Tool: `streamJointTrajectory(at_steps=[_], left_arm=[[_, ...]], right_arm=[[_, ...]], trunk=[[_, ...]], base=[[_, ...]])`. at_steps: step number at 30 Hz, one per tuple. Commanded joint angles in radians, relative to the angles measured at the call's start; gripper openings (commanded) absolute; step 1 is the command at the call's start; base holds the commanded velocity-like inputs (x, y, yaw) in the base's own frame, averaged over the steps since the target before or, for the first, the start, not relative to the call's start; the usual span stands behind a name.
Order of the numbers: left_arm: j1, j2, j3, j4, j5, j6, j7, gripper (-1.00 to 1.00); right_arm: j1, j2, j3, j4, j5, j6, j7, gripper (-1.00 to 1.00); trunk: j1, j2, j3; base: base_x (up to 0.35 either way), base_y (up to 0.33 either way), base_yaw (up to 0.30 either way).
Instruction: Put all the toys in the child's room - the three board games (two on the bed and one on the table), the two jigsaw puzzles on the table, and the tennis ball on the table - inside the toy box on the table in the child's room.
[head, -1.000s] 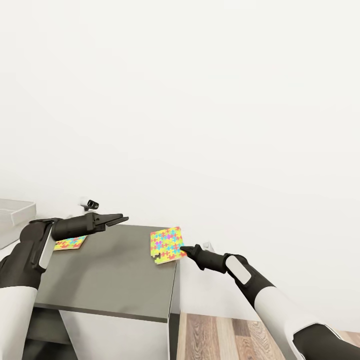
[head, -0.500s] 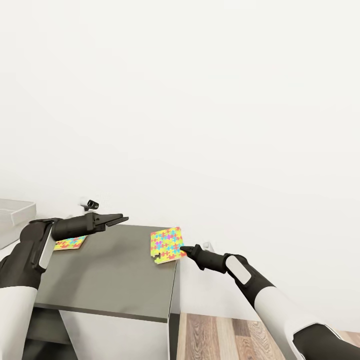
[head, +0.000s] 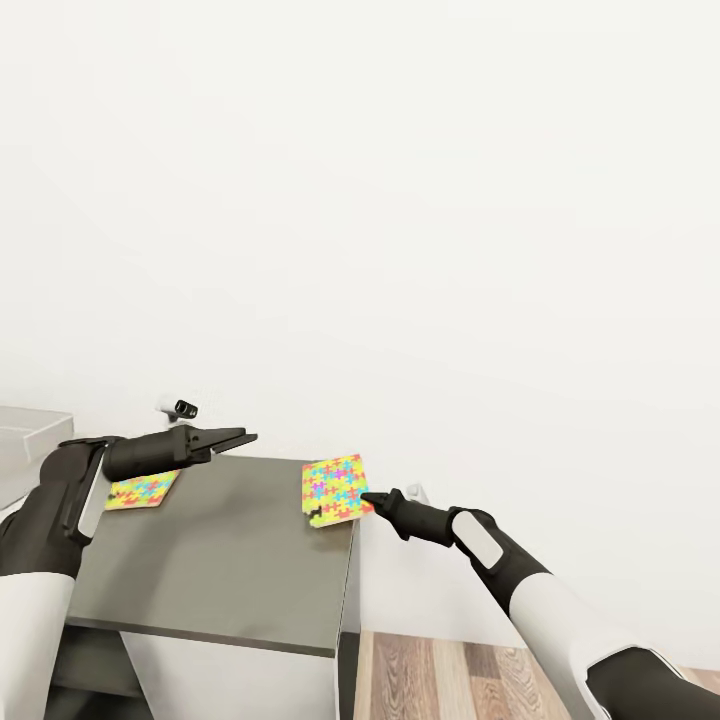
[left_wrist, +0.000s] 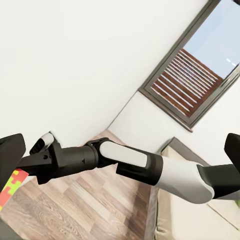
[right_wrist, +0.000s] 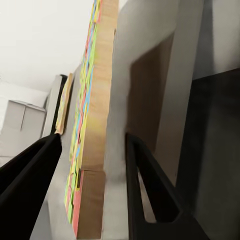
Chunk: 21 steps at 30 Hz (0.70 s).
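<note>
Grey table (head: 220, 560), two jigsaw puzzles (head: 333, 488), white wall (head: 400, 200).

Readable text: none in any view.
Jigsaw puzzle (head: 335, 488) at the table's (head: 230, 560) far right corner: coloured pieces only, no words or numbers.
Second jigsaw puzzle (head: 140, 491) near the table's far left edge: coloured pieces only, no lettering.
Wall, window, floor: no signs or labels.
</note>
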Motion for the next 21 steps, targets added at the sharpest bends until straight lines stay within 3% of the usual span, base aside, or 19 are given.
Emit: streamJointTrajectory(at_steps=[1,14,21], left_arm=[[0.000,0.000,0.000,0.000,-0.001,0.011,-0.004,1.00],[0.000,0.001,0.002,0.000,0.001,0.011,-0.004,1.00],[-0.002,0.000,0.001,0.000,-0.001,0.011,-0.004,1.00]], right_arm=[[-0.001,-0.001,0.003,0.001,-0.001,0.001,0.002,-1.00],[-0.001,-0.001,0.003,0.002,-0.001,0.011,0.004,-1.00],[-0.001,-0.001,0.003,0.002,-0.002,0.014,0.004,-1.00]], trunk=[[-0.004,0.007,0.002],[-0.054,0.098,0.043],[-0.081,0.147,0.065]], base=[[0.000,0.000,0.000],[-0.001,0.000,0.000],[-0.141,0.000,0.000]])
